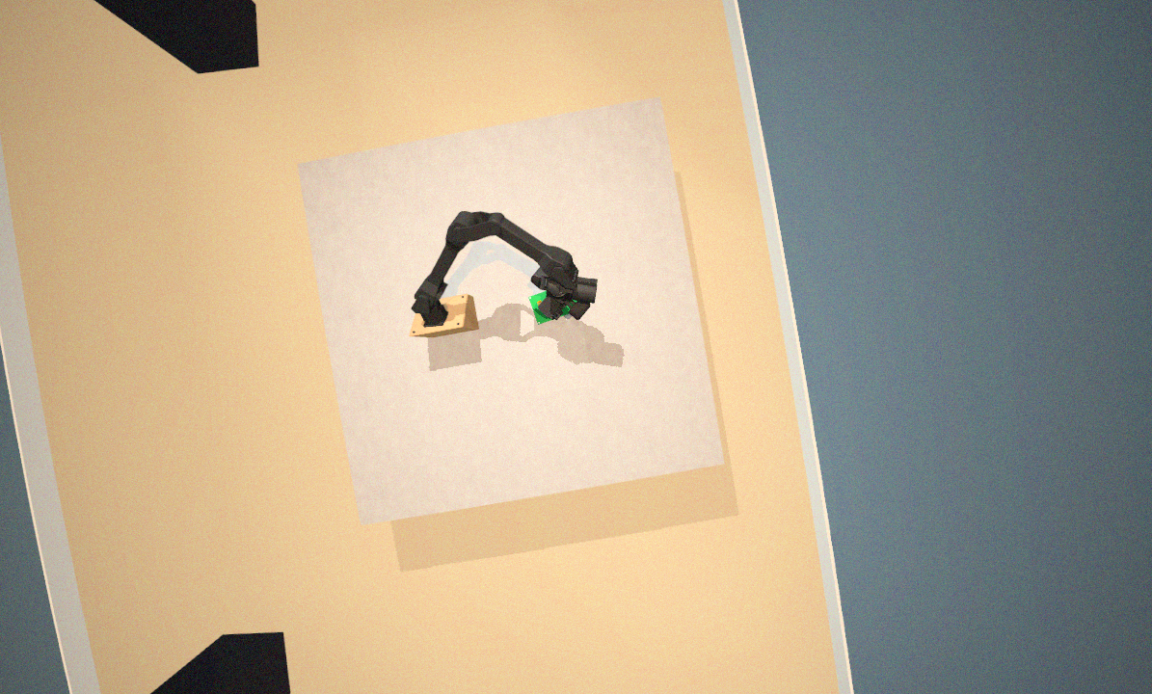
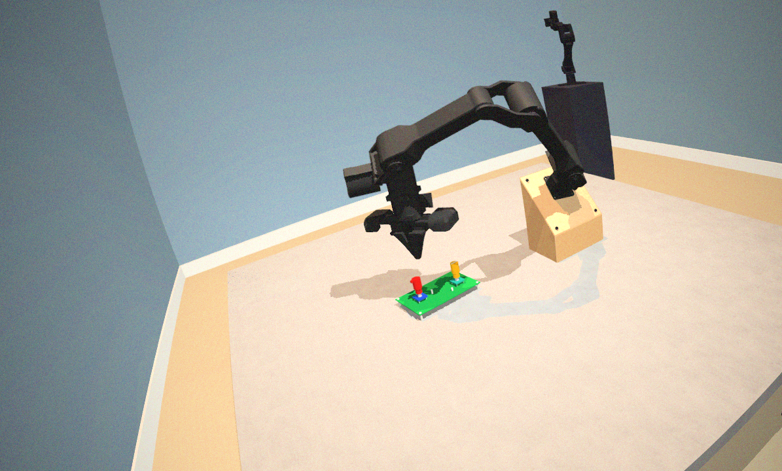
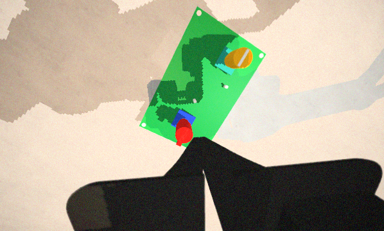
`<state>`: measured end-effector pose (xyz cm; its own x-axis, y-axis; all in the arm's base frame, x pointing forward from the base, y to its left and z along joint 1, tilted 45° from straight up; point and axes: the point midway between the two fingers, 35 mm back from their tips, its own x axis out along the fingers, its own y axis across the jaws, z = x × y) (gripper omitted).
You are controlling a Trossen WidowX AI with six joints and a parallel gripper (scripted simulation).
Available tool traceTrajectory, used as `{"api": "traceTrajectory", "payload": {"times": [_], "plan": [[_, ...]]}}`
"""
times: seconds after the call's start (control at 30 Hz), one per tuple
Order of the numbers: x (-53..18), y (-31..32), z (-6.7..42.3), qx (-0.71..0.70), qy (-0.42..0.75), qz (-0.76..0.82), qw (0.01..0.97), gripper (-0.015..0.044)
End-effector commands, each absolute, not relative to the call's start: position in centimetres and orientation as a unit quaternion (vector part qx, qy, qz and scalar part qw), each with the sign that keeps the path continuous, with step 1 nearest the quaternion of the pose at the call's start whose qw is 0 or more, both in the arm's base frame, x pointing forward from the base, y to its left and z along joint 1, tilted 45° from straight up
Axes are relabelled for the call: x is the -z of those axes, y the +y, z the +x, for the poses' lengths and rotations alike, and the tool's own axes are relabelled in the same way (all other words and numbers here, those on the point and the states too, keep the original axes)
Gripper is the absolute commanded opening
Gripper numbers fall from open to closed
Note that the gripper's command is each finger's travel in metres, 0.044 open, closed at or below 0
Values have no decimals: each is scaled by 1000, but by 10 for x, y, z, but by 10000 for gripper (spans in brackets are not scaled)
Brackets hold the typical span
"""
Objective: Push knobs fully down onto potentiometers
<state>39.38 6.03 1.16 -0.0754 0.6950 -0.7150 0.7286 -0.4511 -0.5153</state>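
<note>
- The green circuit board (image 2: pixel 437 296) lies near the middle of the tabletop (image 2: pixel 381 381), well clear of every edge, with open surface between it and the near edge.
- On the board's nearer end a red knob (image 2: pixel 417 285) stands tall on a blue potentiometer (image 3: pixel 183 117); at the farther end an orange knob (image 2: pixel 455 269) stands equally tall on a teal potentiometer (image 3: pixel 224 61). Both knobs sit raised on their shafts.
- The tool (image 2: pixel 415 252) hangs above the board, its tip just over the red knob and apart from it; the fingers are pressed together with nothing between them.
- In the wrist view the tip lies beside the red knob's top, and the tool's shadow falls across part of the board.
- Beyond the board, toward the far right edge, the arm rises from a tan wedge-shaped pedestal (image 2: pixel 580 237).
- A dark upright box (image 2: pixel 580 129) stands behind the pedestal at the far edge.
</note>
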Motion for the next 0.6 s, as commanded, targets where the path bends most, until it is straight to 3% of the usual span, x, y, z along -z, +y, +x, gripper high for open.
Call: {"api": "traceTrajectory", "payload": {"times": [0.0,0.57], "plan": [[-14,60,399,545,490,680,-29,0],[-15,59,410,656,331,645,-211,0]]}}
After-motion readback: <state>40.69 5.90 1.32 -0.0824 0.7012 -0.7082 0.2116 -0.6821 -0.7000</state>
